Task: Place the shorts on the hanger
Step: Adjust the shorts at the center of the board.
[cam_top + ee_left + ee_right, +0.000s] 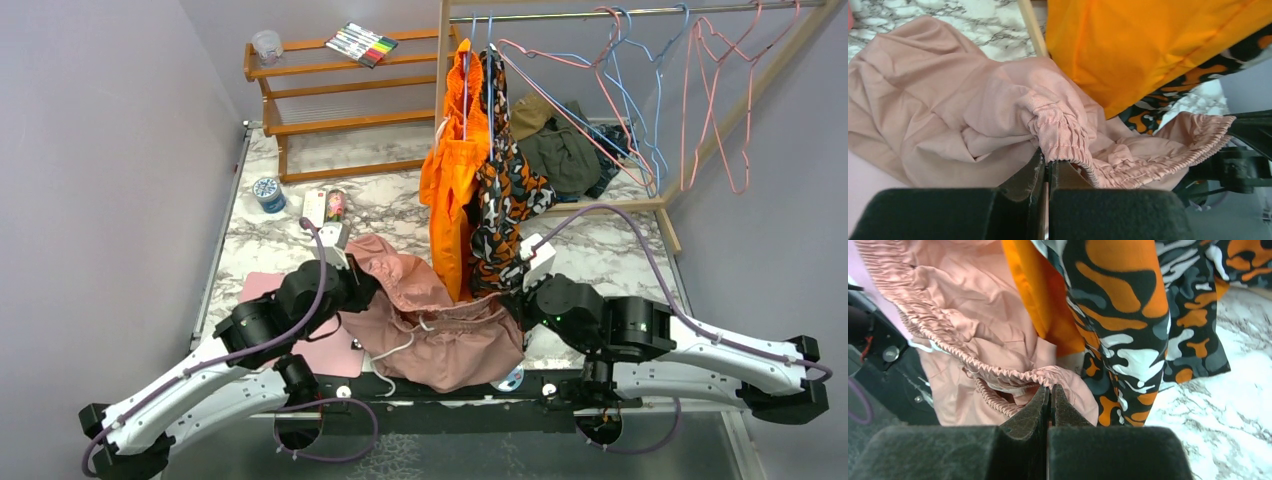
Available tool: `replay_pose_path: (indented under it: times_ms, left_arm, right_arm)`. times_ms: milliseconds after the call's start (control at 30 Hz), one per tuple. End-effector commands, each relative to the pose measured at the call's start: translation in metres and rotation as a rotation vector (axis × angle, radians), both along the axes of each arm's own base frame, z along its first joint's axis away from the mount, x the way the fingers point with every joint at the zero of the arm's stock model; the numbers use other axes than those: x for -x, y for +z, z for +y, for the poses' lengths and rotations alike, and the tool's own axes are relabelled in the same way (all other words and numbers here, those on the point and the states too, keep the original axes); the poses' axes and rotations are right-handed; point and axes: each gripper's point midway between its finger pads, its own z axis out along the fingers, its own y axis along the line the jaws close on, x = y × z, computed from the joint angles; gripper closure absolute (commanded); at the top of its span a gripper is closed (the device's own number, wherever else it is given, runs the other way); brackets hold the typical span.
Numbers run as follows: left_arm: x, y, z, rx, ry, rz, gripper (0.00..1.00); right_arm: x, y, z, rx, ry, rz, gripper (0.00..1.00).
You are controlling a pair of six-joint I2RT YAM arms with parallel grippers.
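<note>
The dusty-pink shorts [440, 325] hang from both grippers over the near edge of the marble table, with the white drawstring trailing off the front. My left gripper [366, 285] is shut on the gathered waistband [1060, 140] at the shorts' left end. My right gripper [520, 305] is shut on the waistband [1013, 376] at the right end, beside the hanging camouflage garment. The waistband sags between the two grips. A pink wire hanger [716, 95] hangs on the rail at the back right, far from both grippers.
An orange garment [450, 190] and a camouflage garment [505, 200] hang from the rail just behind the shorts. A wooden shelf [330, 110] with markers [362, 43] stands at the back left. A tin [268, 193], a pink mat [325, 352] and an olive clothes pile [560, 150] lie around.
</note>
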Motion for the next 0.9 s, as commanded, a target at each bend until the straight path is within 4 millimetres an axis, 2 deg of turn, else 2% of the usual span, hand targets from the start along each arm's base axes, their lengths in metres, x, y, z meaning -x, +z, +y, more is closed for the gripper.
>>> replay_pose_path:
  times_ms: [0,167,267,367,500,567,667,733,767,867]
  left_arm:
    - [-0.013,-0.008,0.001,-0.024,0.08,0.022,1.0]
    - [-0.024,-0.033,-0.017,-0.114,0.041,0.041,1.0]
    - [-0.027,-0.055,-0.021,-0.165,0.026,0.054,1.0]
    - [-0.024,-0.082,-0.022,-0.205,0.015,0.098,1.0]
    - [-0.019,-0.108,-0.026,-0.218,0.008,0.169,1.0]
    - [-0.018,-0.119,-0.026,-0.23,0.018,0.193,1.0]
    - [-0.021,-0.131,-0.022,-0.27,0.05,0.228,1.0]
    - [-0.031,-0.12,-0.018,-0.295,0.079,0.222,1.0]
    - [-0.042,-0.1,-0.016,-0.311,0.078,0.182,1.0]
    - [-0.073,-0.012,-0.017,-0.267,0.087,0.018,1.0]
  right_arm:
    - [-0.01,-0.008,-0.006,-0.042,-0.114,0.009,0.99]
    - [-0.008,-0.027,0.003,0.004,-0.085,0.025,0.99]
    - [-0.005,-0.04,0.002,0.046,-0.065,0.044,0.99]
    - [0.008,-0.049,0.011,0.03,0.012,0.089,0.98]
    - [0.017,-0.062,0.016,0.014,0.024,0.16,0.95]
    - [0.016,-0.072,0.013,0.02,-0.031,0.189,0.96]
    - [0.005,-0.089,-0.006,0.049,-0.207,0.212,0.99]
    - [-0.001,-0.087,-0.016,0.047,-0.295,0.21,0.99]
    - [-0.005,-0.077,-0.019,0.034,-0.318,0.19,0.99]
    - [-0.02,-0.022,-0.021,-0.052,-0.336,0.079,0.99]
